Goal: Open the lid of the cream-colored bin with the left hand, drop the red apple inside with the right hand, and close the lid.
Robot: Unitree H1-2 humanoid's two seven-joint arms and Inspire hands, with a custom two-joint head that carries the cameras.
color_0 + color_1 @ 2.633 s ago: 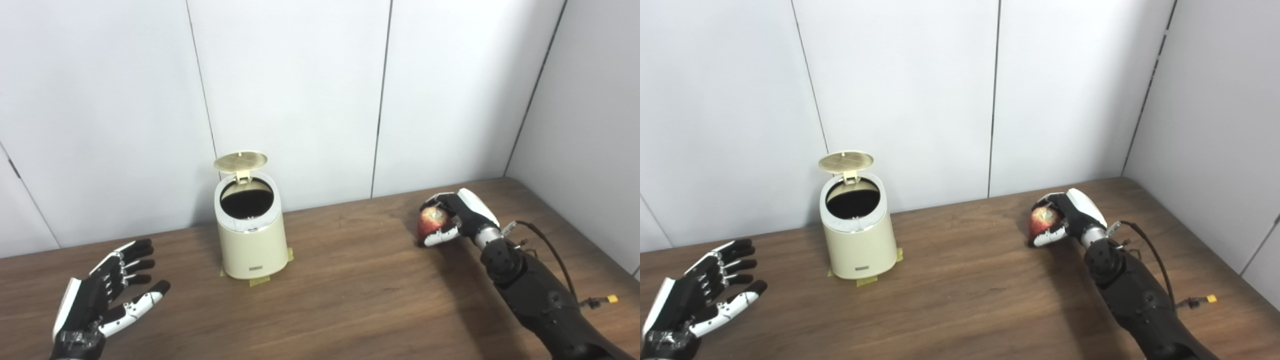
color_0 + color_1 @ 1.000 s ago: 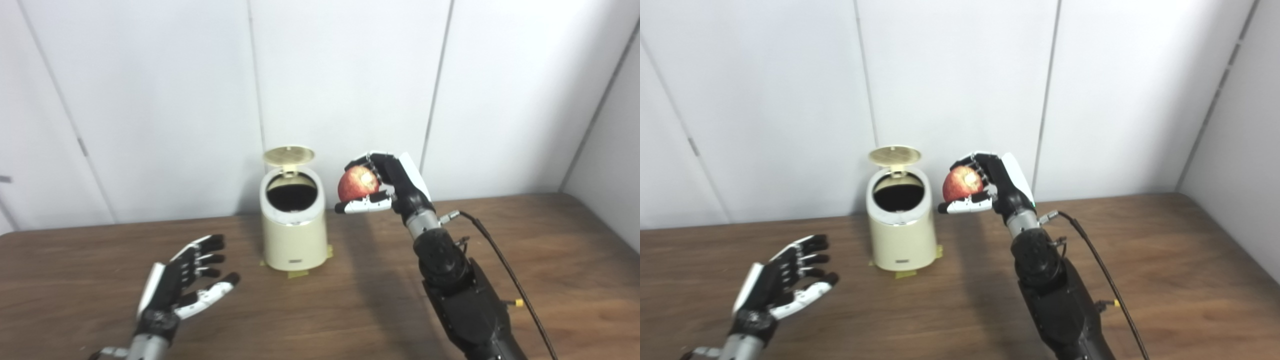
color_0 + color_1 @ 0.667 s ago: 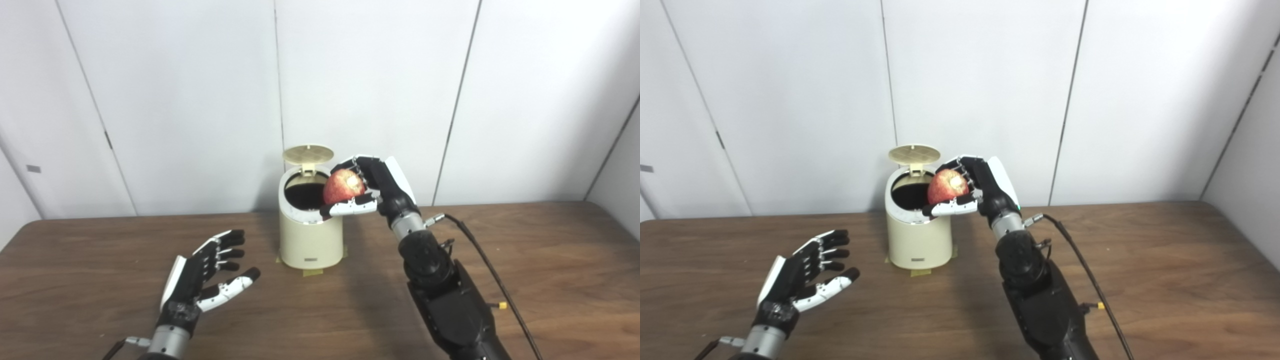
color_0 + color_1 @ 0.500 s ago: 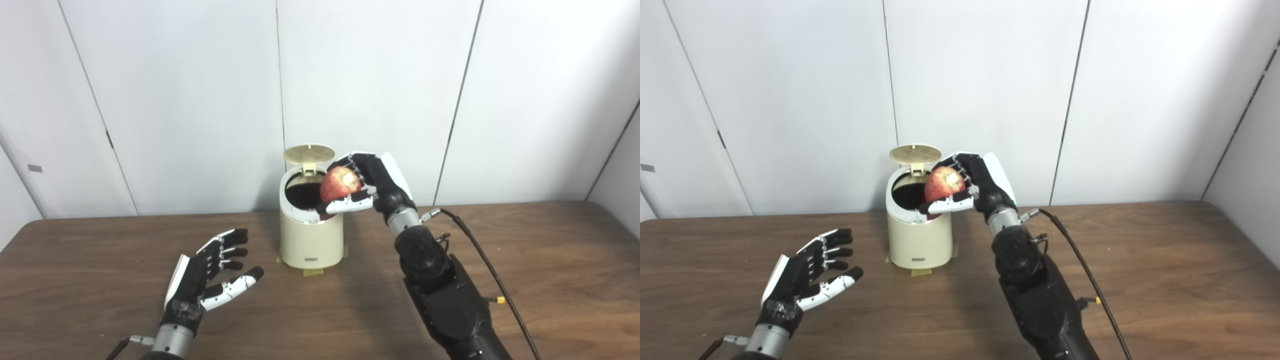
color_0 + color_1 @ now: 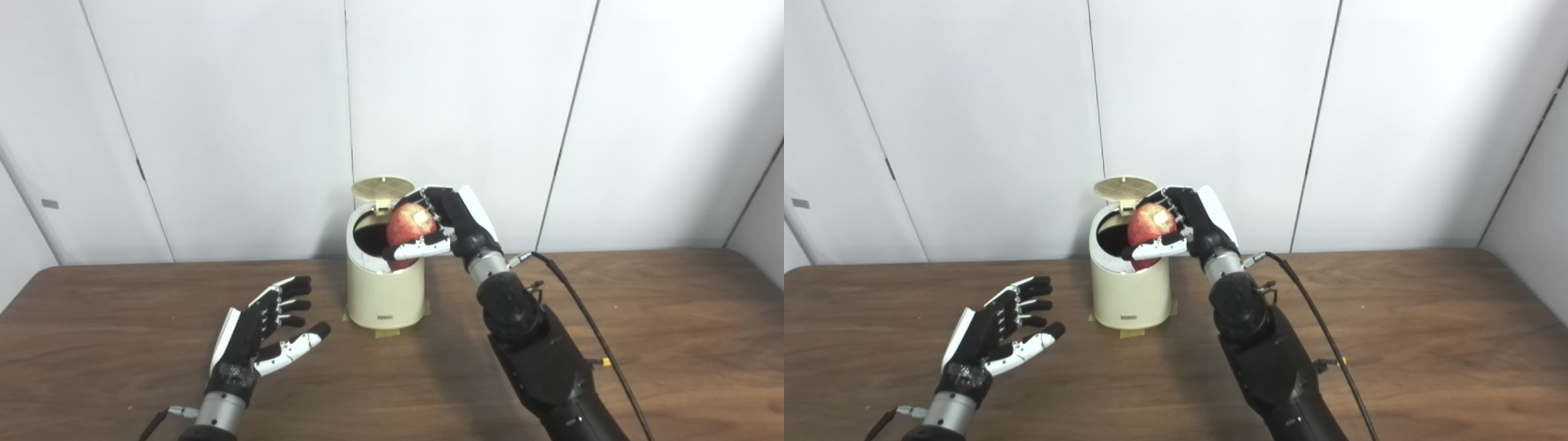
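A cream-colored bin (image 5: 384,294) stands a little left of the middle of the frame, near the far edge of a brown wooden table (image 5: 674,318) and close to a white paneled wall (image 5: 245,122). Its round lid (image 5: 383,187) is tipped up on a hinge at the back, standing open above the dark mouth of the bin. Bits of yellowish tape (image 5: 387,332) show at the foot of the bin where it meets the table. The right hand (image 5: 450,223) is raised over the bin's right rim, its fingers and thumb wrapped around a red apple (image 5: 409,228); the white thumb lies across the lower front of the apple and the dark fingers curl over its top. The apple sits over the right part of the opening, its lower edge at about the level of the rim, and whether it touches the rim cannot be told. The right arm (image 5: 539,361) runs up from the lower right of the frame, black and bulky, with a thin black cable (image 5: 588,318) trailing off it toward the lower right edge. The left hand (image 5: 260,334) is in the lower left part of the frame, well apart from the bin, raised a little above the table with the palm turned toward the middle and its fingers half open and close together, the thumb apart, holding nothing. Its silver wrist (image 5: 214,413) comes in from the bottom edge.
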